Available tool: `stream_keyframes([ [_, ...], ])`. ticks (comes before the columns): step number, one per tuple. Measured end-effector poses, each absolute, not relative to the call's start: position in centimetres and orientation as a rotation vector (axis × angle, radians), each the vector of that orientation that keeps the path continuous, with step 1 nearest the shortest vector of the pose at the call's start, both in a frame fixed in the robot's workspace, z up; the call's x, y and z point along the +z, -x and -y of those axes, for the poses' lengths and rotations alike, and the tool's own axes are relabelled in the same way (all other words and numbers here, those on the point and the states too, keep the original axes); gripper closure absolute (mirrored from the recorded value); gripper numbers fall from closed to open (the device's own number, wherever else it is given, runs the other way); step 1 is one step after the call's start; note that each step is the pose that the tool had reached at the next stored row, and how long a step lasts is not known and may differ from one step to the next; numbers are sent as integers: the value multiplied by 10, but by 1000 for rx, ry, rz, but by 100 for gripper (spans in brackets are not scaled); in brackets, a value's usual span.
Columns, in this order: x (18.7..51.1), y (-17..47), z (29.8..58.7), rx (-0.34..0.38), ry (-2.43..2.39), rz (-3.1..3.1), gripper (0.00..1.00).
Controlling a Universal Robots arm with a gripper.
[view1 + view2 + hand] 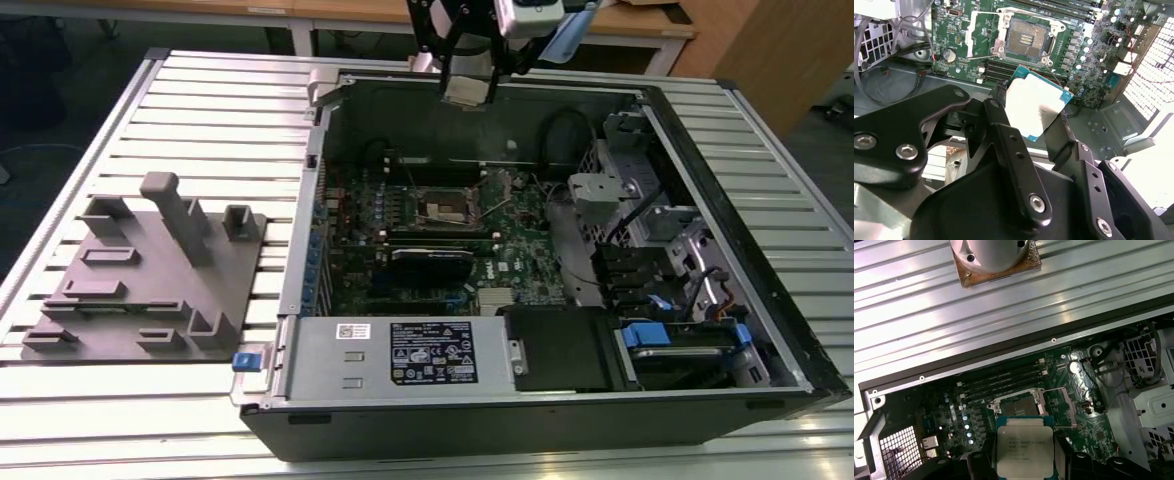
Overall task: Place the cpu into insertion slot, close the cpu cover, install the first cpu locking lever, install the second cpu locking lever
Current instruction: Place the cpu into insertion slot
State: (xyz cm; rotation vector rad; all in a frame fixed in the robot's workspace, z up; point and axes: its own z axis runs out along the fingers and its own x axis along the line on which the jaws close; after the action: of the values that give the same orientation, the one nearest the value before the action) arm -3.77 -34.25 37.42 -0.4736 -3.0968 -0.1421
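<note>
**1 chip held high over the open case**

The hand [469,88] is clenched on the cpu [467,93], up above the far wall of the open computer case [534,430] in the exterior view. In the second wrist view the cpu [1036,107] is pinched at opposite edges between the 2 black fingers [1004,132]. Its silver-grey top faces the camera, with a thin green rim around it. The first wrist view shows the same grip, the cpu [1024,447] flat and square between the fingers.

The insertion slot [447,208] sits on the green circuit board [514,250] at the bottom of the case, well apart from the chip and lower down. In the second wrist view the insertion slot [1026,37] lies uncovered, its pale grid centre bare inside the dark frame.

The case rests on a ribbed metal counter [200,110]. The black-labelled power supply [427,352] sits against the case's near wall. A grey fixture plate [147,270] with upright pegs lies on the counter at the exterior view's left.
</note>
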Motion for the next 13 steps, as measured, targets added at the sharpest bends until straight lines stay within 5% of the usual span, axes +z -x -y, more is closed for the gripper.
stream_keyframes([
  [13,374,38,342,-142,505,3093,46],
])
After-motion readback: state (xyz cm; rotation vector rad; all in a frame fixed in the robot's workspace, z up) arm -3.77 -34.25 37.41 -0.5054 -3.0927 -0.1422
